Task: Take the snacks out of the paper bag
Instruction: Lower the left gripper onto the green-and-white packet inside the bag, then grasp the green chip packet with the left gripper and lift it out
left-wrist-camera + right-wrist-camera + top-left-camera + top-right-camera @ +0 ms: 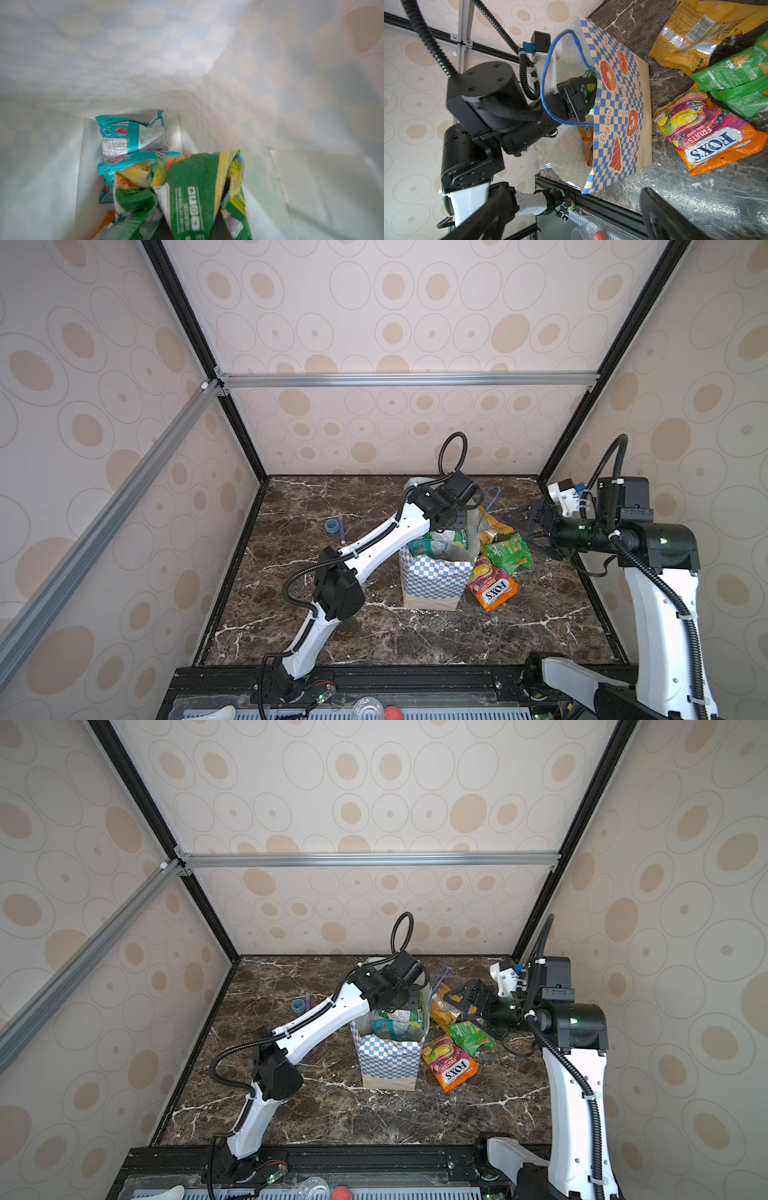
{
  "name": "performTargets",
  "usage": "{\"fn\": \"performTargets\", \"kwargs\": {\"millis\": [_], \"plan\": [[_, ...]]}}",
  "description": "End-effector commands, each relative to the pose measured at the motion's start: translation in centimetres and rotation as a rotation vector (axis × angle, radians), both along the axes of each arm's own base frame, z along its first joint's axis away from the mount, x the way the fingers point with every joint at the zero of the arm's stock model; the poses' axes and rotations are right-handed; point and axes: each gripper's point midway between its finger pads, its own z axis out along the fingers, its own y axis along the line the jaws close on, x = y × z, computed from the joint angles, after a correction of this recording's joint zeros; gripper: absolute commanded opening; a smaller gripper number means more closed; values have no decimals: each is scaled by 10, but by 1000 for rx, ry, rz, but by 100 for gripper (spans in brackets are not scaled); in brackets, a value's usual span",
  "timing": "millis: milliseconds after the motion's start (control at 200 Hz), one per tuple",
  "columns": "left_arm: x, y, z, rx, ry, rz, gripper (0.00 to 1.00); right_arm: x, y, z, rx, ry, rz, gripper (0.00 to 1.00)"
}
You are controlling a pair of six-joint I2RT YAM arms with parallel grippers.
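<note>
The checkered paper bag (432, 580) (386, 1060) (618, 116) stands upright mid-table. My left gripper (191, 228) reaches down into its mouth (451, 526) and is shut on a crumpled green snack packet (187, 197). Below it on the bag floor lie two teal packets (133, 133) (128, 164) and an orange one (106, 220). Three snacks lie on the table right of the bag: yellow (492, 529) (695, 31), green (509, 551) (737, 79) and orange FOX'S (492, 587) (708, 135). My right gripper (528, 526) (465, 1006) (571, 218) hovers open above them, holding nothing.
A small blue tape roll (332, 524) and a purple pen (341, 526) lie at the back left of the marble table (374, 635). Patterned walls close three sides. A black rail (415, 676) runs along the front edge.
</note>
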Motion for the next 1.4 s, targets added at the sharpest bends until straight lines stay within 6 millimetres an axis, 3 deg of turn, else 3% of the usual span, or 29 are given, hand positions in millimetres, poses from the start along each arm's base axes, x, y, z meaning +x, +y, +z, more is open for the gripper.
{"fn": "performTargets", "kwargs": {"millis": [0, 360, 545, 785, 930, 1160, 1260, 1396], "plan": [[5, 13, 57, -88, -88, 53, 0, 1, 1, 1, -4, -4, 0, 100], [7, 22, 121, -193, -215, 79, 0, 13, 5, 20, 65, -40, -21, 99], [3, 23, 182, -329, -331, 54, 0, 23, 4, 32, 57, -87, -14, 100], [-6, 40, 255, -446, -503, 49, 0, 34, 8, 38, 91, -103, 0, 100], [-6, 72, 294, -452, -621, 119, 0, 37, 9, 40, 91, -110, 6, 100], [3, 151, 317, -332, -729, 311, 0, 37, 6, 36, 69, -100, -12, 100], [4, 192, 316, -284, -737, 392, 0, 38, 5, 34, 65, -96, -16, 100], [3, 235, 291, -183, -694, 473, 0, 38, 6, 32, 67, -89, -15, 100]]}}
